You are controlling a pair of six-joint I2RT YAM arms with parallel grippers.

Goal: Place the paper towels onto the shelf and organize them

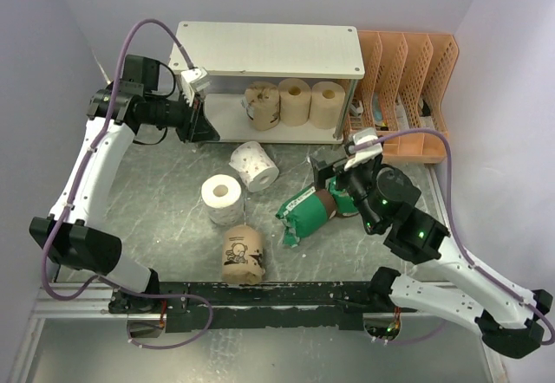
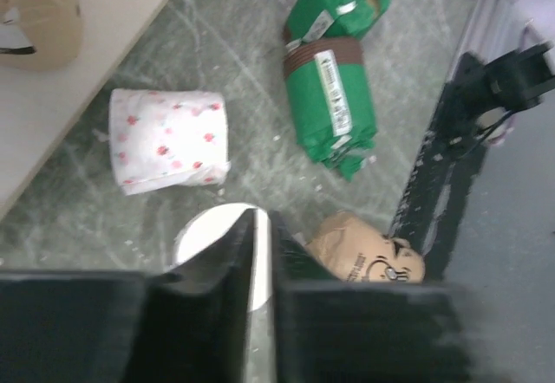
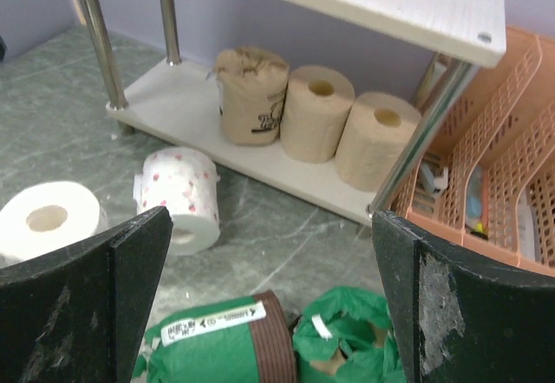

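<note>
The shelf [image 1: 269, 49] stands at the back, with three tan paper towels in a row on its lower board: a labelled one [image 1: 262, 106] and two plain ones [image 1: 295, 101] [image 1: 328, 104]. On the table lie a dotted white roll [image 1: 255, 165], a plain white roll [image 1: 222, 197], a tan labelled roll [image 1: 242, 256] and green-wrapped rolls [image 1: 308, 214]. My left gripper [image 1: 198, 114] hangs by the shelf's left end; its jaws stand a narrow slit apart, holding nothing. My right gripper [image 1: 334, 179] is wide open high above the green rolls [image 3: 217, 348], which lie apart from its fingers.
An orange perforated file rack [image 1: 408, 80] stands against the shelf's right legs. Thin metal legs [image 3: 95, 36] hold up the shelf's near corners. Purple walls close in the left, back and right sides. A black rail [image 1: 277, 295] runs along the near table edge.
</note>
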